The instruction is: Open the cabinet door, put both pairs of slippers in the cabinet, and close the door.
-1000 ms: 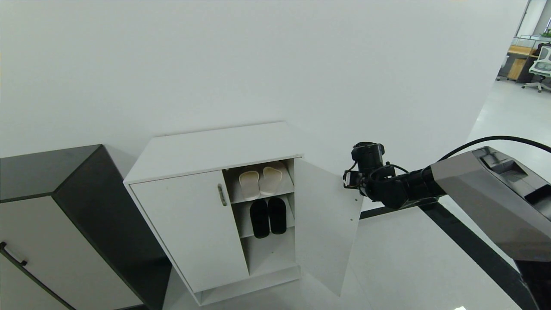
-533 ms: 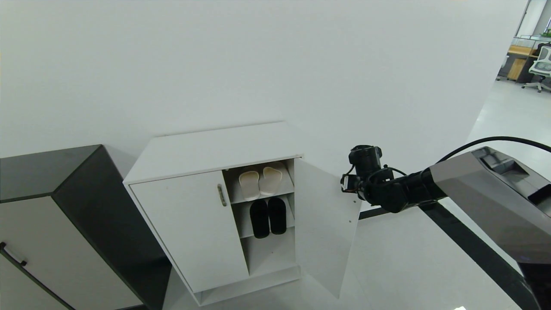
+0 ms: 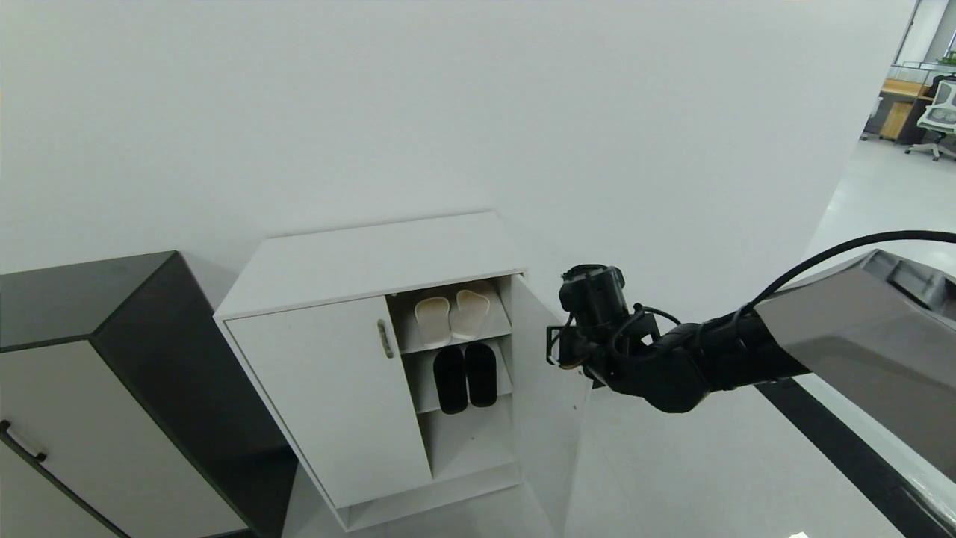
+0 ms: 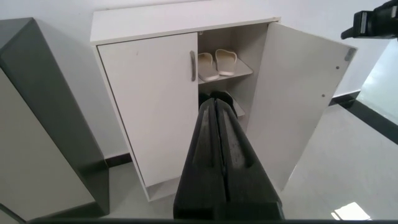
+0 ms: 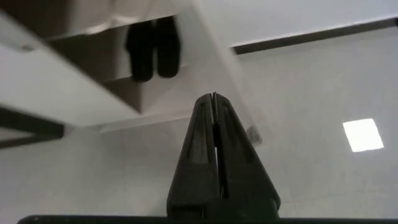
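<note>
At the upper outer edge of the white hinged cabinet door [image 3: 549, 426], the right gripper [image 3: 556, 350], fingers clenched on nothing, has pushed it partway shut within the last second. Cream foam slippers [image 3: 452, 315] and black slippers [image 3: 465, 376] sit shelved inside, so only closing remains. The door's free edge has bare floor ahead.

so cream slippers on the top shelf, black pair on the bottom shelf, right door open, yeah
Not quite: the head view shows the black slippers on the middle shelf, not the bottom. The cream slippers are on the top shelf and the right door is open.
</note>
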